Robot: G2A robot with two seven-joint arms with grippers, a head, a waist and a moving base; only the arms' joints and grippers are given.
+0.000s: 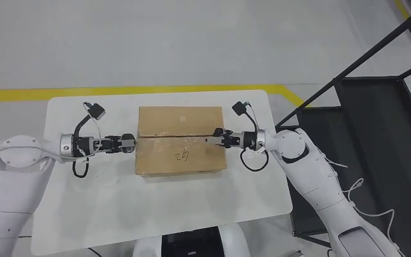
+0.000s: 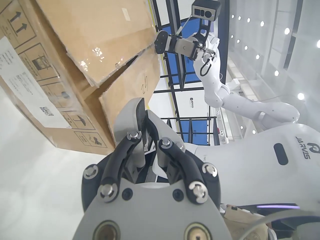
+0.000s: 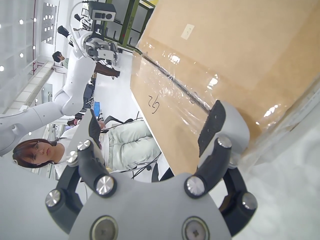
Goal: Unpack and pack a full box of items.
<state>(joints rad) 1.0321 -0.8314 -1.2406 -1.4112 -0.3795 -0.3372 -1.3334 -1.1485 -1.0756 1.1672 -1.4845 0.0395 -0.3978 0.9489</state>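
The cardboard box (image 1: 181,140) is sitting in the middle of the white table (image 1: 96,199), its taped top seam gaping slightly at the left end (flaps otherwise down). The left gripper (image 2: 144,113) is hanging just beside that end, fingers pressed together. The right gripper (image 3: 153,113) is holding its fingers wide apart, one over the seam's opposite end.

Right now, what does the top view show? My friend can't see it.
A brown cardboard box sits on a white table, flaps down. The left gripper is at one end of its middle seam, the right gripper at the other.
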